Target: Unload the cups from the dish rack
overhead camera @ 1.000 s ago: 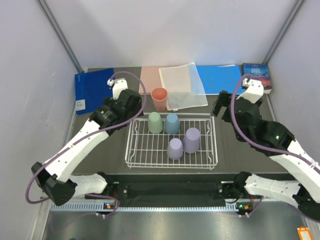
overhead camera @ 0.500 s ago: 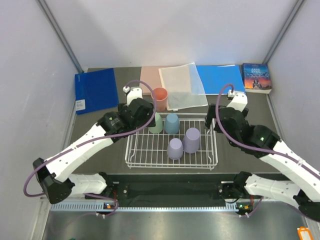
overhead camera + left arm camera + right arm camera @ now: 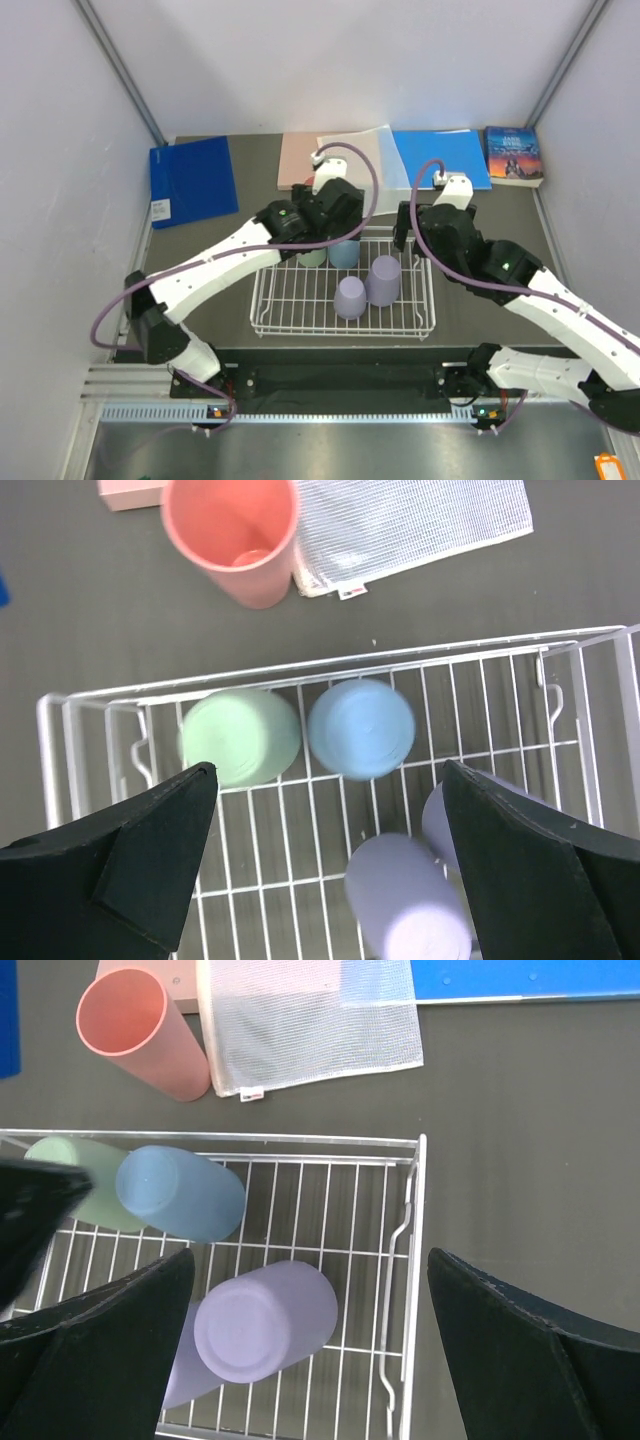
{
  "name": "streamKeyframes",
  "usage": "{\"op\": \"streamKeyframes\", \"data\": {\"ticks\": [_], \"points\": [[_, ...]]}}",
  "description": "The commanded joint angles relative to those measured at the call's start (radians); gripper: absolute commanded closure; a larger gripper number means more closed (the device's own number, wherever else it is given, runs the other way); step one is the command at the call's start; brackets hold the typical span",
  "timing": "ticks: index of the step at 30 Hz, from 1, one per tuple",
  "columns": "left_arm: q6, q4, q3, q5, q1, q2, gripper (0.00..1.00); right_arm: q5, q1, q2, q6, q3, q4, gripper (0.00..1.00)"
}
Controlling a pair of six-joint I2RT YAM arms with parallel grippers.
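Observation:
The white wire dish rack (image 3: 430, 300) holds four cups upside down: pale green (image 3: 240, 735), light blue (image 3: 360, 728) and two lavender ones (image 3: 405, 900) (image 3: 265, 1322). The salmon pink cup (image 3: 235, 535) stands upright on the table just beyond the rack's far edge; the left arm hides it in the top view. My left gripper (image 3: 327, 770) is open and empty above the green and blue cups. My right gripper (image 3: 310, 1260) is open and empty above the rack's right half, over the taller lavender cup (image 3: 384, 279).
A white mesh pouch (image 3: 310, 1025) and a pink pad (image 3: 297, 160) lie behind the rack. Blue folders lie at the far left (image 3: 190, 180) and far right (image 3: 440, 158), with a book (image 3: 513, 153) at the right corner. Grey walls close in both sides.
My left arm has swung right and now hovers over the rack's far edge, covering the salmon cup in the top view. My right gripper has moved left over the rack's right side.

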Motion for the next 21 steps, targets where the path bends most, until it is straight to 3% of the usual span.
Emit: {"op": "streamKeyframes", "data": {"ticks": [1, 21], "points": [[0.038, 0.036, 0.077, -0.011, -0.002, 0.097, 0.01, 0.021, -0.004, -0.02, -0.034, 0.04, 0.026, 0.0], [0.023, 0.114, 0.015, 0.06, 0.014, 0.253, 0.01, 0.045, -0.004, -0.088, -0.028, 0.043, -0.007, 0.01]]}}
